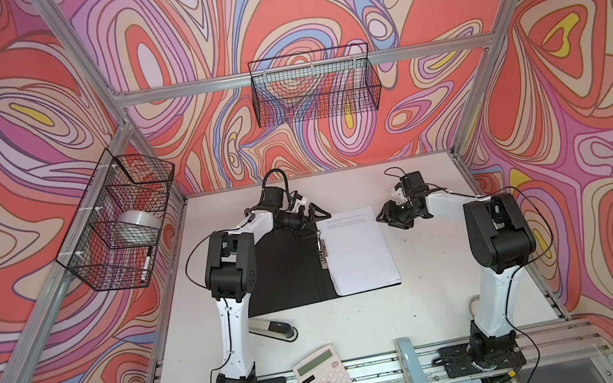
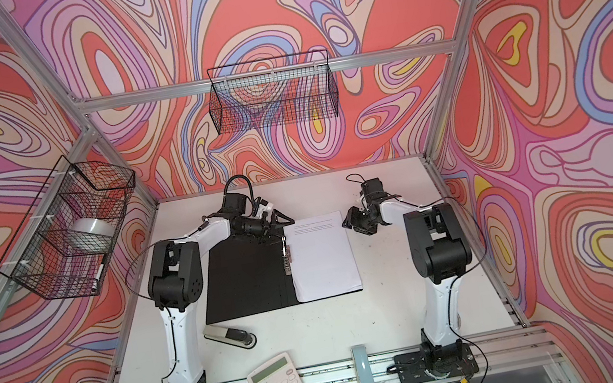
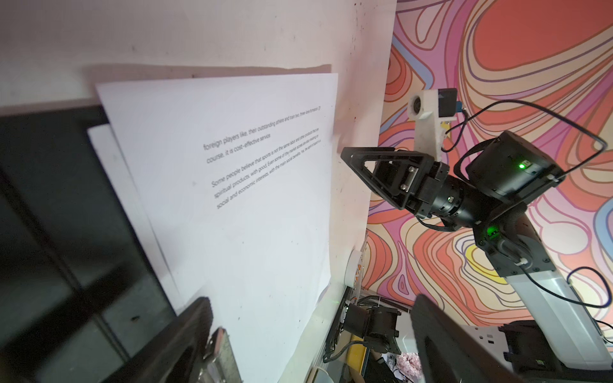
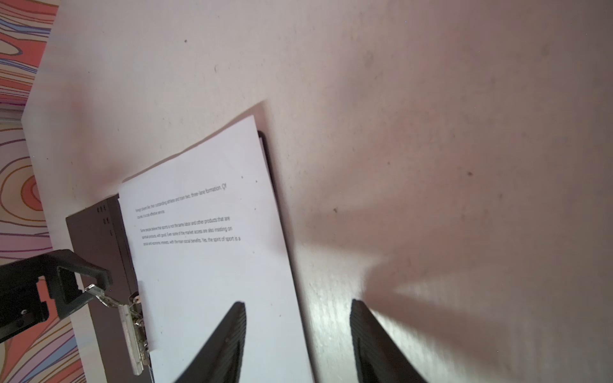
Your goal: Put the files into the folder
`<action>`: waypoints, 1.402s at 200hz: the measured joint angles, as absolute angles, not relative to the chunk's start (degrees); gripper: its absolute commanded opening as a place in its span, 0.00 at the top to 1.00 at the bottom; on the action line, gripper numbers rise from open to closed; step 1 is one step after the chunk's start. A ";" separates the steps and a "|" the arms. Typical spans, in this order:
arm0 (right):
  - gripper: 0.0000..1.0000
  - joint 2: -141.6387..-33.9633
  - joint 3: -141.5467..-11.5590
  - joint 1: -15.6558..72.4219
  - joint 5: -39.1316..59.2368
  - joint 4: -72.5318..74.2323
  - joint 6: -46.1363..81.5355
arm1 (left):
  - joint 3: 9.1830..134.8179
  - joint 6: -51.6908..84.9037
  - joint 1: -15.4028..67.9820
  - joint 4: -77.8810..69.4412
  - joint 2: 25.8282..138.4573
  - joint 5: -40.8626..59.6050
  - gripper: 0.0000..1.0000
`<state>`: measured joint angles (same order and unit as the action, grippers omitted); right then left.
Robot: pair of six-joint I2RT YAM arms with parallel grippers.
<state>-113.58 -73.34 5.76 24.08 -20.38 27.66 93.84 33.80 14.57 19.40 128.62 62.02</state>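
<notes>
The right gripper (image 4: 297, 303) shows 2 dark fingers (image 4: 229, 341) standing apart with nothing between them, 1 over the files (image 4: 212, 265) and 1 over the bare white table (image 4: 431, 132), straddling the stack's outer edge. The left gripper (image 1: 316, 219), jaws spread wide and grasping nothing, sits at the far end of the metal spine clip (image 4: 132, 328), 1 finger against its raised lever. The files lie stacked on the right half of the open folder (image 1: 285, 276), black inside up, their inner edge at the clip. A stapler (image 1: 273, 329) lies near the folder's front edge.
</notes>
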 measured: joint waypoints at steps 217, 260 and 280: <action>0.54 -102.56 -82.26 8.14 17.08 -39.90 21.43 | 89.30 11.44 9.08 48.23 105.56 41.63 0.03; 0.55 -99.44 -91.15 19.99 10.87 -52.01 20.12 | 87.13 2.44 7.88 54.35 107.48 31.70 0.00; 0.56 -99.44 -92.16 25.43 9.34 -55.22 21.56 | 86.89 -0.01 7.99 56.12 108.40 29.12 0.00</action>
<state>-99.44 -92.16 25.43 9.34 -55.22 21.56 86.89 -0.01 7.99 56.12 108.40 29.12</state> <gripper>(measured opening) 0.445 0.995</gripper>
